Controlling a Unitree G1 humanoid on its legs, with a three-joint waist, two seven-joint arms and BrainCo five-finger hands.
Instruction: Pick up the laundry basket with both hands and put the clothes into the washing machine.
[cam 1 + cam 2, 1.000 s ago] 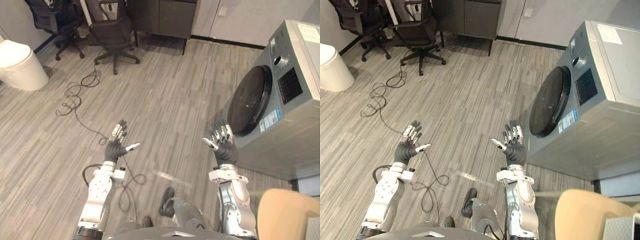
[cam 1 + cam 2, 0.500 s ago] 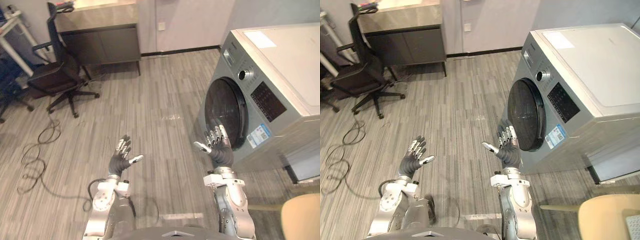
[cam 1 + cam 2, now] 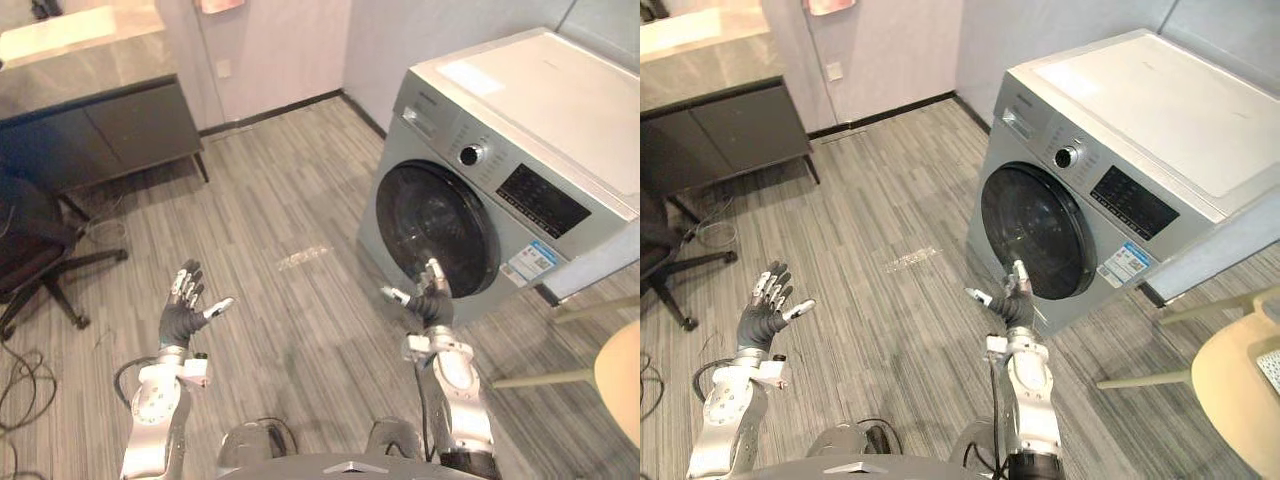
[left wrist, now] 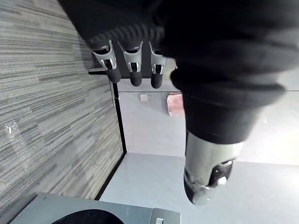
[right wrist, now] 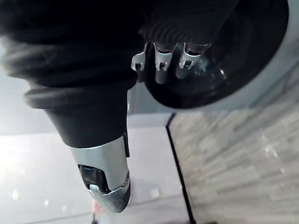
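A grey front-loading washing machine stands at the right, its round dark door closed. My right hand is raised just in front of the door's lower edge, fingers straight, holding nothing; the right wrist view shows its fingers against the dark door glass. My left hand is lifted at the left over the wood floor, fingers spread and empty; its fingers show straight in the left wrist view.
A dark low cabinet stands along the back wall. A black office chair is at the far left. A pale wooden chair sits at the lower right beside the machine. Grey plank floor lies between my hands.
The camera has swung right, so the washing machine now sits nearer and more central. Both hands stay raised and open; the right hand is now close to the door.
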